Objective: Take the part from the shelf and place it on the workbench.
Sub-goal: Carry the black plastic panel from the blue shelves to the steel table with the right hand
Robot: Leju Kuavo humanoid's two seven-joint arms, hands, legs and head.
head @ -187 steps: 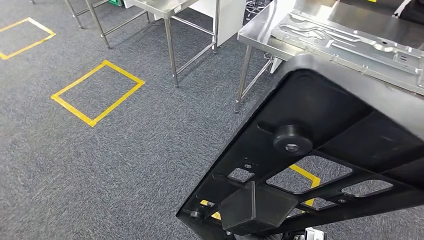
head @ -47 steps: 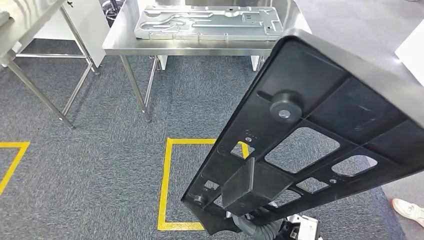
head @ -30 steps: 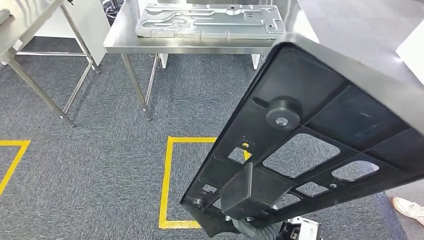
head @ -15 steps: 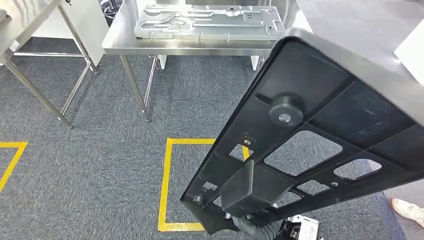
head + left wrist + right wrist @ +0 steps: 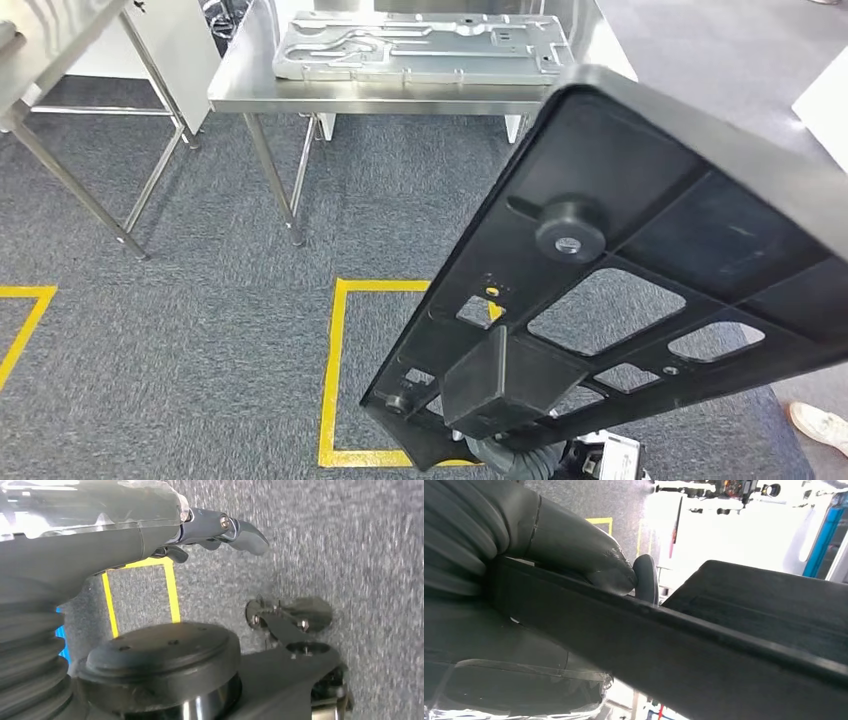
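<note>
Part (image 5: 640, 290), black and tilted, sits gripped along its edge in our right hand (image 5: 549, 545), short of the workbench (image 5: 240, 85); our left hand (image 5: 150, 525) hangs open.

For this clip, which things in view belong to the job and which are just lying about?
Job:
- large black plastic panel part
- right hand gripping its edge
- stainless steel workbench ahead

Lying about:
- flat silver metal plate on that bench
- yellow tape square on the carpet
- left hand, holding nothing
</note>
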